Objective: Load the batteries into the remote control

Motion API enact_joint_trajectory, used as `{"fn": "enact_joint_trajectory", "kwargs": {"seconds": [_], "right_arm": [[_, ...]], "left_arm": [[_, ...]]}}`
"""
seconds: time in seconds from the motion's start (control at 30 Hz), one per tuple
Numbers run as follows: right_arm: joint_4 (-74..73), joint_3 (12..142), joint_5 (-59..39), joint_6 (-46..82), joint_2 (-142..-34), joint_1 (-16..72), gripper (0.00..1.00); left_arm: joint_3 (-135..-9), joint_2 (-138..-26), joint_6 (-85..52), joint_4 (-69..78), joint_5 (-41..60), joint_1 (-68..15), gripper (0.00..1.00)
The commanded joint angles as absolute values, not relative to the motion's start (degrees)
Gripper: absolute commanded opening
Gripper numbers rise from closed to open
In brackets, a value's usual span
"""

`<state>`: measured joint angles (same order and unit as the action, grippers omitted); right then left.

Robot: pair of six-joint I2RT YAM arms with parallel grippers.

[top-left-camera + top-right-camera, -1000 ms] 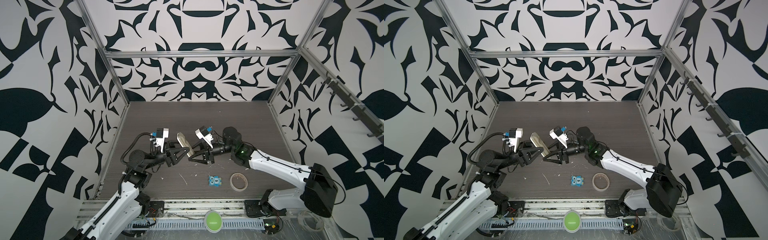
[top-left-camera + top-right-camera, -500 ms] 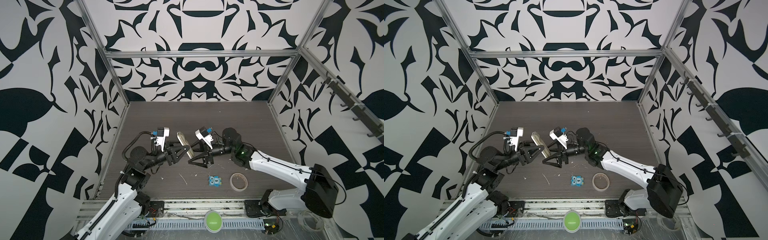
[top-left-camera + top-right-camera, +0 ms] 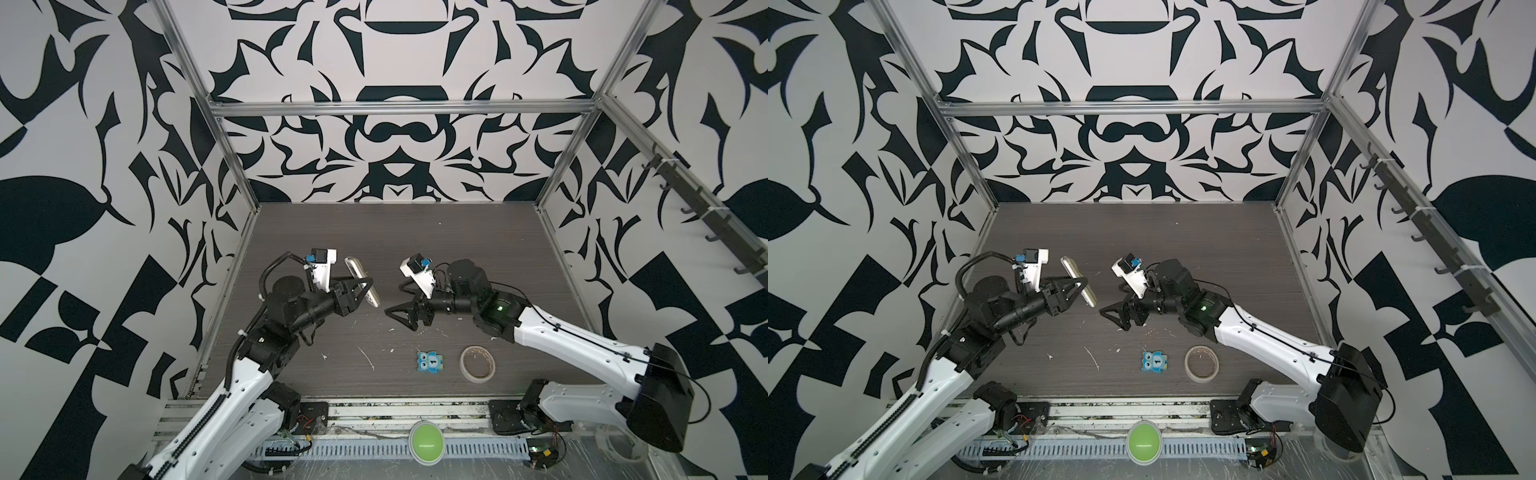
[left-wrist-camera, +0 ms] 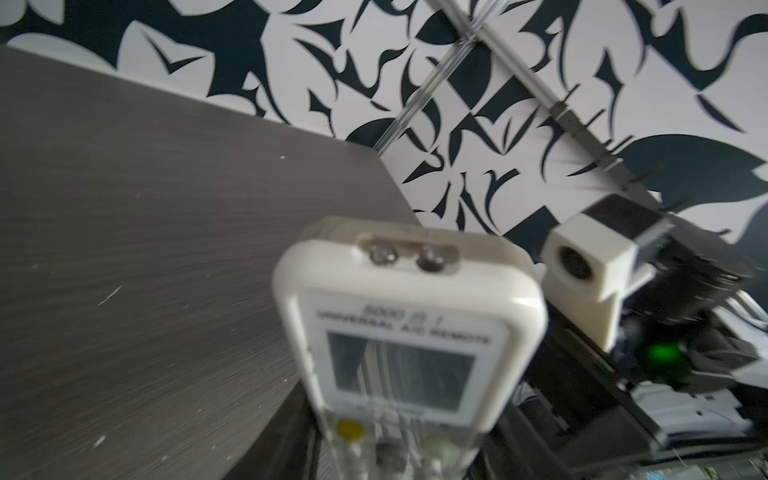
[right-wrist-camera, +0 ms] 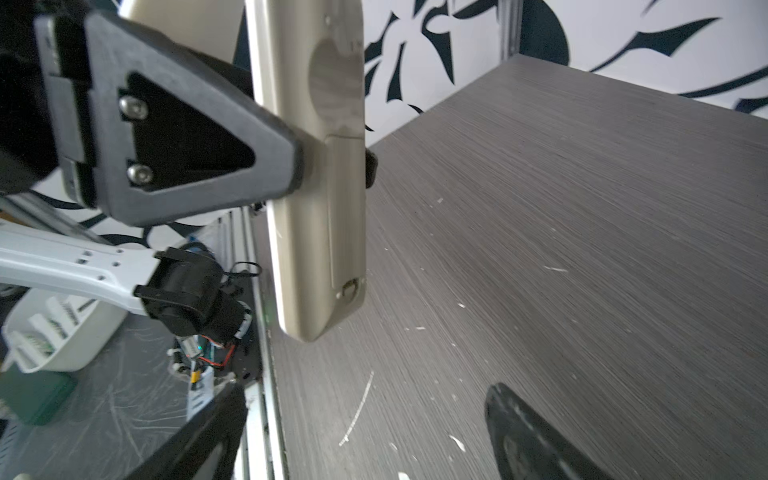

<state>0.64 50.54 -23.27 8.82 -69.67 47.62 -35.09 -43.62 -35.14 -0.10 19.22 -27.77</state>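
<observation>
My left gripper (image 3: 368, 286) is shut on the white remote control (image 3: 360, 280), holding it in the air over the left middle of the table, tilted. In the left wrist view its screen face (image 4: 407, 332) points at the camera. From the right wrist I see the remote's off-white back (image 5: 320, 187) with its long cover panel, pinched by the left fingers (image 5: 187, 153). My right gripper (image 3: 395, 299) stands open and empty, a short gap to the right of the remote; both top views show this. Its fingers (image 5: 523, 436) frame bare table. The batteries are out of view.
A blue owl tile (image 3: 430, 362) and a roll of tape (image 3: 477, 363) lie near the front edge, right of centre. White scraps (image 3: 368, 358) dot the dark table (image 3: 395, 232). A green button (image 3: 426, 444) sits on the front rail. Patterned walls close in three sides.
My right gripper has opened wide and drawn back to the right, away from the remote. The left gripper keeps its hold on the remote and has shifted slightly left.
</observation>
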Motion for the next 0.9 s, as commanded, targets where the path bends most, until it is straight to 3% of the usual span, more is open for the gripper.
{"fn": "enact_joint_trajectory", "kwargs": {"seconds": [0.0,0.33,0.47,0.87], "right_arm": [[5.6,52.7,-16.2,5.6,-68.2,47.7,0.93],[8.0,53.4,-12.6,3.5,-69.3,47.7,0.92],[8.3,53.7,-12.4,2.9,-69.7,47.7,0.92],[10.2,54.0,-11.4,2.3,-70.2,47.7,0.92]], "left_arm": [[-37.0,-46.2,-32.7,-4.9,13.9,-27.9,0.04],[-44.5,-61.1,-33.8,-20.9,-2.2,-28.4,0.0],[-47.2,-67.3,-35.4,-23.4,-8.5,-32.9,0.0],[-51.9,-81.9,-40.5,-25.5,-12.3,-39.1,0.02]]}}
